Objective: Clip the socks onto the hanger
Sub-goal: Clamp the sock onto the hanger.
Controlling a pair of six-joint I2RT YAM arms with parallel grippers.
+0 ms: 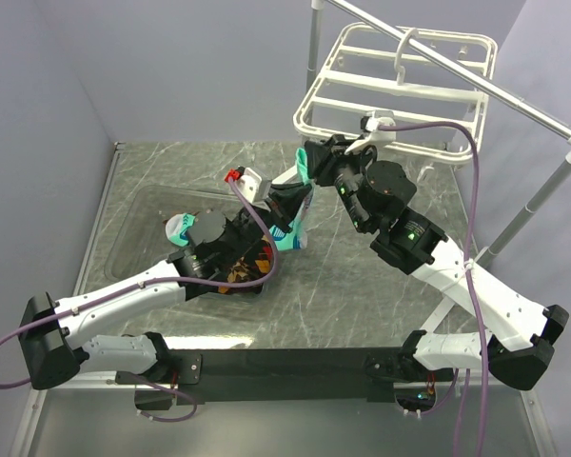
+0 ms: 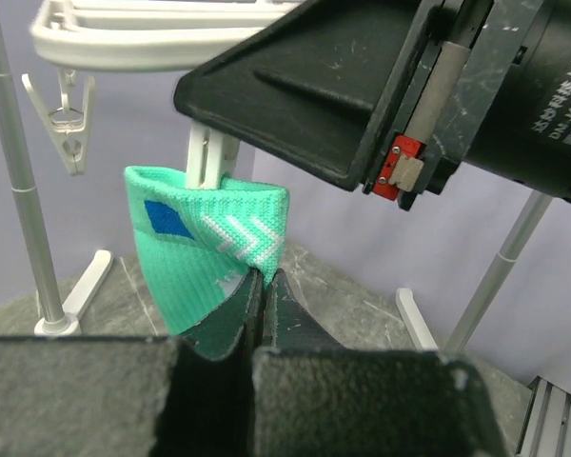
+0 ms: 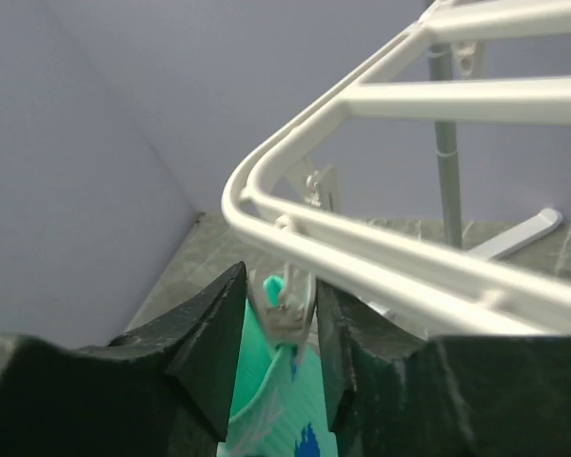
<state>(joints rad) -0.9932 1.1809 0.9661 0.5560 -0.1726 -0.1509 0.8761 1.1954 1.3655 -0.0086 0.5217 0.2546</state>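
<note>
A mint-green sock (image 2: 195, 252) hangs from a clip (image 2: 207, 152) on the rim of the white hanger (image 1: 325, 88). My left gripper (image 2: 263, 278) is shut on the sock's lower fold, just below its white chevron marks. From the right, my right gripper (image 3: 282, 324) brackets the same clip (image 3: 297, 307), one finger against each handle, with the sock's cuff (image 3: 266, 381) underneath. In the top view both grippers meet under the hanger's near left corner, the left gripper (image 1: 287, 198) below the right gripper (image 1: 311, 158). Another mint sock (image 1: 178, 227) and argyle socks (image 1: 250, 274) lie by the left arm.
The hanger hangs from a silver pole stand (image 1: 457, 71) whose slanted leg (image 1: 538, 200) runs down the right side. A free clip (image 2: 67, 119) dangles from the rim to the left. Lavender walls close in the marble table on three sides.
</note>
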